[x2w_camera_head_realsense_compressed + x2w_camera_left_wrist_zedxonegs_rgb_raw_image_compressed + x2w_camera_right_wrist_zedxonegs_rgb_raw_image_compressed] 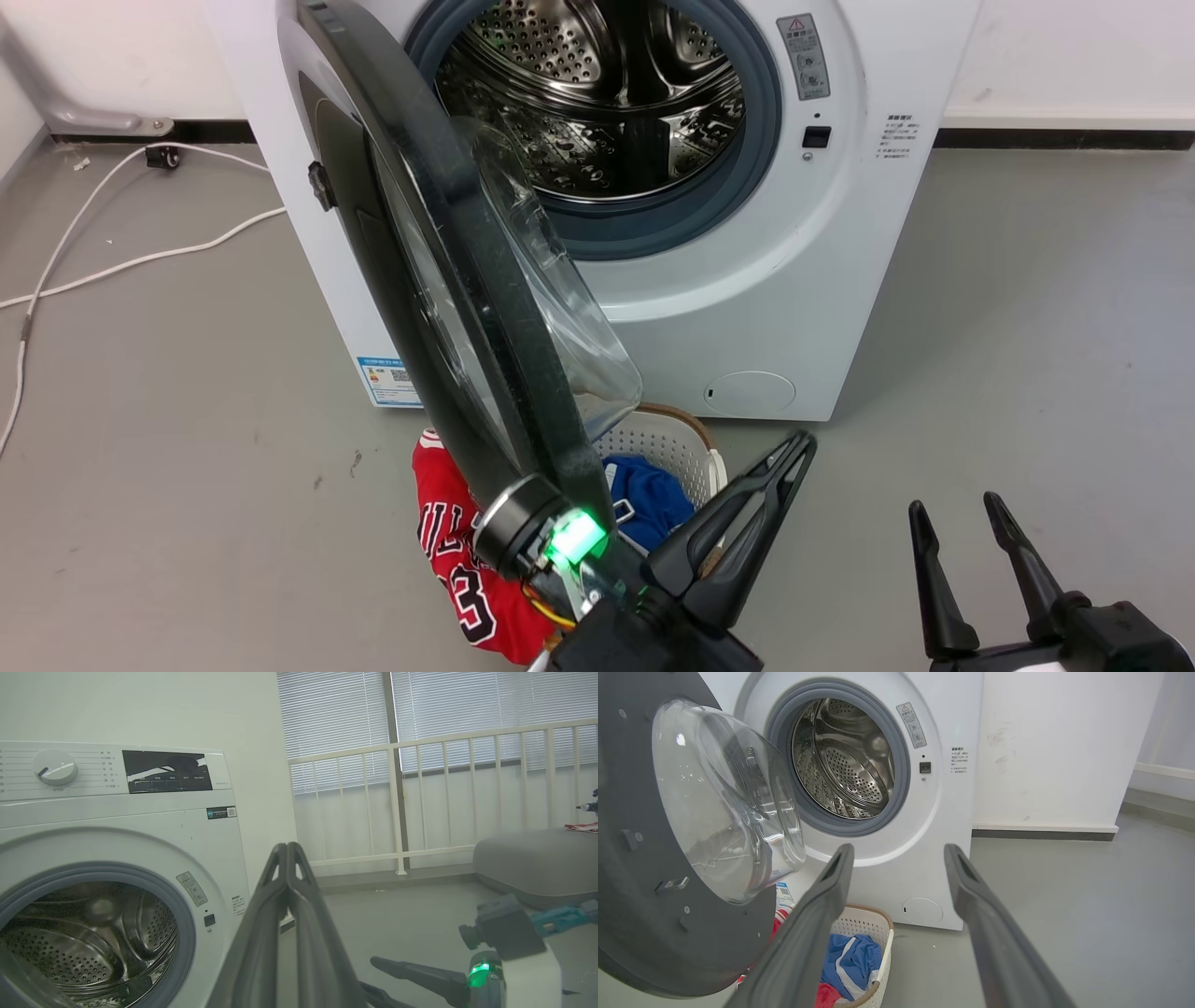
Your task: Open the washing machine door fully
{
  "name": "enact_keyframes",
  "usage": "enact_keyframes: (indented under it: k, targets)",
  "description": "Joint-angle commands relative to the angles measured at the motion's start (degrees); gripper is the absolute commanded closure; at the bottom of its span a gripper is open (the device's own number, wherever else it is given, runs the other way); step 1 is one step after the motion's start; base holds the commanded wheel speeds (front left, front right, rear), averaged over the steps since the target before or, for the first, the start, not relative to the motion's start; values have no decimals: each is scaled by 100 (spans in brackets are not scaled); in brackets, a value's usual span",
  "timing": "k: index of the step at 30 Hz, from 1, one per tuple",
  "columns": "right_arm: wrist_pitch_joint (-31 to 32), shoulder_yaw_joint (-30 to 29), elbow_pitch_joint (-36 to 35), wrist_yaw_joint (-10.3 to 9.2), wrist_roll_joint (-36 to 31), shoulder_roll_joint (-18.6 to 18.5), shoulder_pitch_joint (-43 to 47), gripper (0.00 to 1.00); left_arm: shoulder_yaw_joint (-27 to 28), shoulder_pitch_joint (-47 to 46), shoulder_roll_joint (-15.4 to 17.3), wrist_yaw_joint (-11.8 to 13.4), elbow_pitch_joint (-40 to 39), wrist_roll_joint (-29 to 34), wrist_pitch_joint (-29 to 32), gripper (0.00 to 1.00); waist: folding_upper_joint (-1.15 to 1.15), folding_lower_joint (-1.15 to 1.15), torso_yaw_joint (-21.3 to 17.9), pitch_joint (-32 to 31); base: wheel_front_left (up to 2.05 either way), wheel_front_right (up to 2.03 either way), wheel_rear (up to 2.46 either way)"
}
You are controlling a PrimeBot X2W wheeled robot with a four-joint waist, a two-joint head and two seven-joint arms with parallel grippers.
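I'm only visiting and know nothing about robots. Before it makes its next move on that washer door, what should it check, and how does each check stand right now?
1. Door fully open: not ok. The washing machine door juts out from the washing machine, only partway swung.
2. Left gripper shut and empty, ready to push: ok.
3. Left gripper's fingers against the door: not ok; a gap shows between them in the head view.
4. Right gripper open and off to the side of the door: ok.
5. Laundry basket and red jersey clear of the door's lower edge: cannot tell.
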Motion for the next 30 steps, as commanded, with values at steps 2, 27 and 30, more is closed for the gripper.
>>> enact_keyframes:
  k: [2, 27, 30]
  targets:
    - [-10, 1, 20, -2, -32, 18, -48, 0, -12, 124, 39, -22, 122, 7, -11, 100, 0, 0, 16, 19, 0, 0, 0]
    - [-10, 40, 136, -2, -128, 18, -225, 0, 932, 625, -9, -94, 1712, -365, -12, 100, 0, 0, 0, 308, 0, 0, 0]
    - [-10, 27, 166, -2, -111, 18, -187, 0, 1138, 703, -2, -18, 1620, -339, -12, 100, 0, 0, 40, 263, 0, 0, 0]
